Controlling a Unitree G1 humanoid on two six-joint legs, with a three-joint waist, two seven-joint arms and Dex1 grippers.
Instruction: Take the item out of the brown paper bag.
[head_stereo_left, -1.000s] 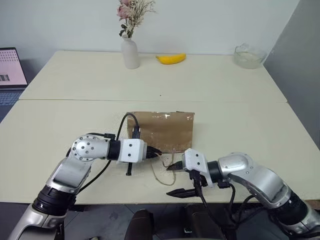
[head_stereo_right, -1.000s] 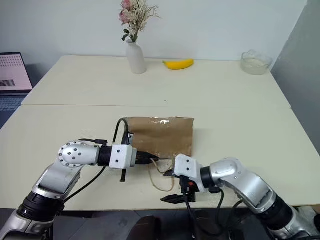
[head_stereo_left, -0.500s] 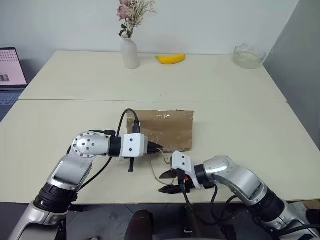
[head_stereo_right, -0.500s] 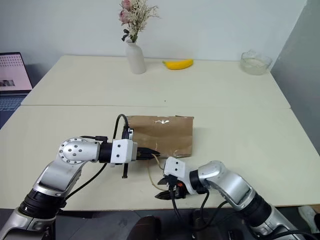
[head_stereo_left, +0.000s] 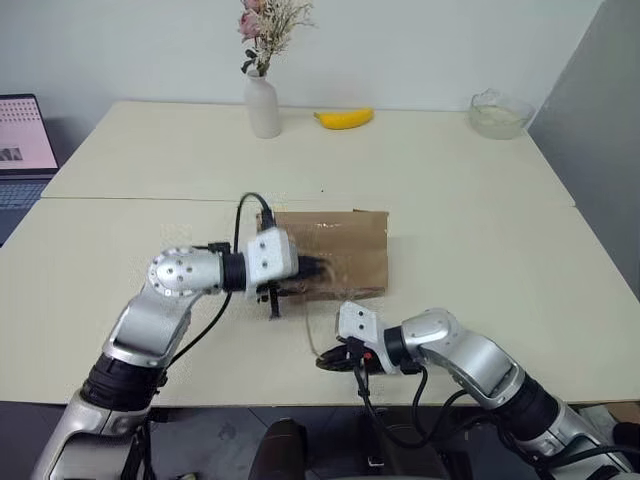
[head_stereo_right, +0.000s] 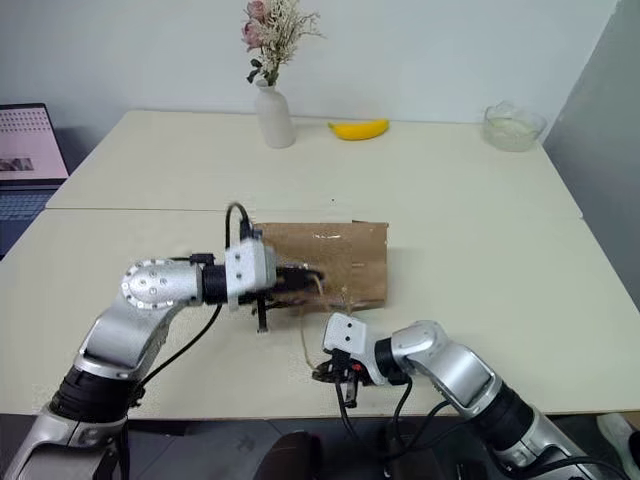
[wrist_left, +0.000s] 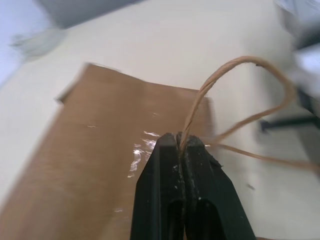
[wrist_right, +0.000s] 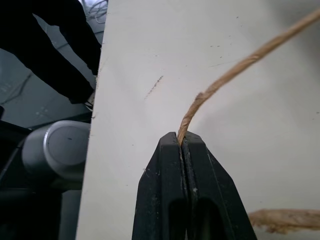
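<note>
1. From the head, the brown paper bag lay flat on the table, near its middle. The item itself could not be seen.
2. The left gripper sat over the bag's near edge; the left wrist view showed its fingers pressed together on a tan loop handle.
3. The right gripper rested by the table's front edge; its wrist view showed the fingers pinching another handle cord.
4. The head views alone took in a vase, banana, glass bowl and laptop.
</note>
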